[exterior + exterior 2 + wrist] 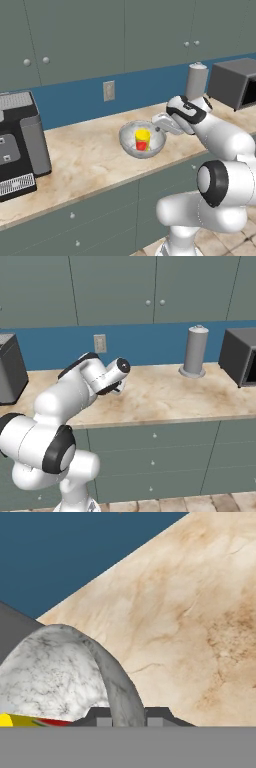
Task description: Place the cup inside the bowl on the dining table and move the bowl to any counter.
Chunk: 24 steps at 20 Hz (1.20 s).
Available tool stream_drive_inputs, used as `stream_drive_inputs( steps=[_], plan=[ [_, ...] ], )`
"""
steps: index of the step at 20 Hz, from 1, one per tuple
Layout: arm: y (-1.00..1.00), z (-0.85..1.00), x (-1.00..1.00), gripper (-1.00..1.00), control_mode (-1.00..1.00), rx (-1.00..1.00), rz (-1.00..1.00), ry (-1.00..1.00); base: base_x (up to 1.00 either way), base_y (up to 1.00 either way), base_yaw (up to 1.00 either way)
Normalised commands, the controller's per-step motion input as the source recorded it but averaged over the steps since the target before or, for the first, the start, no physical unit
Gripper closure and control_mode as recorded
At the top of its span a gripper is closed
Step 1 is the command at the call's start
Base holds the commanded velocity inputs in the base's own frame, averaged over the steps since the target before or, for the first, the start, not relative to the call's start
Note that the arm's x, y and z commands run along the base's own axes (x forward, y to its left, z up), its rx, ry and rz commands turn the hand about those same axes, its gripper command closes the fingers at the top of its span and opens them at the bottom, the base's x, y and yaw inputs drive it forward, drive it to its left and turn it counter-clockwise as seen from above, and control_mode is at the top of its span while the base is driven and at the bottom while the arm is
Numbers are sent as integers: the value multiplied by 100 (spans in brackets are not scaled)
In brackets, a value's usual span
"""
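A silvery-grey bowl (pixel 142 139) sits over the marble bench (pixel 85 160) with the yellow cup (pixel 142 139) standing inside. The end effector (pixel 161 128) pinches the bowl's right rim. The bowl looks rigid, glassy and likely slippery; the thin rim is the natural hold, kept level so the cup stays put.

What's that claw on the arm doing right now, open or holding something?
Gripper: shut on the rim of the bowl, which has the cup inside, at the counter.
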Motion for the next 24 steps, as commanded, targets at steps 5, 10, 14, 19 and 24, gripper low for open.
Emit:
stream_drive_inputs(
  steps=[5, 10, 14, 19, 24],
  plan=[
    [0, -10, 0, 100, -100, 1, 0, 0, 0, 0, 0],
    [0, -5, 0, 100, -100, 1, 0, 5, 0, 0, 0],
    [0, -3, 0, 100, -100, 0, 0, 4, 0, 0, 0],
    [0, -5, 3, 100, -100, 1, 0, 4, 0, 0, 0],
    [-2, -2, 0, 100, -100, 1, 0, 0, 0, 0, 0]
  ],
)
